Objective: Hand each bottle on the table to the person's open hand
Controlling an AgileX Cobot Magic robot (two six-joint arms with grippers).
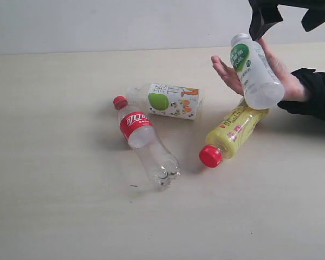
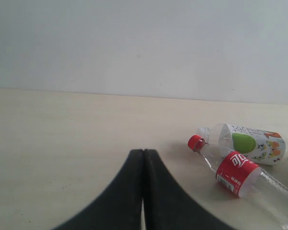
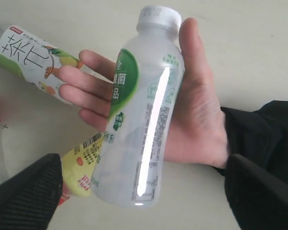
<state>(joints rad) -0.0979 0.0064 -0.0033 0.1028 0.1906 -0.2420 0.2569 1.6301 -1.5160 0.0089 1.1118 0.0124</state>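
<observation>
Bottle [image 1: 254, 70] in the person's open hand [image 1: 286, 81], our right gripper [image 1: 288, 16] released, left gripper [image 2: 143, 191] clenched; three bottles [image 1: 233, 132] near the hand await.

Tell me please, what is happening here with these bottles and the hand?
A two-armed robot is passing bottles to a person. The white-green bottle rests against the palm of the person's open hand, and the right gripper is open just above it, not holding it. Three others lie on their sides on the table, not yet handed over: the clear bottle with a red cap, the apple-label bottle and the yellow bottle. The left gripper is shut and empty, apart from the bottles.
</observation>
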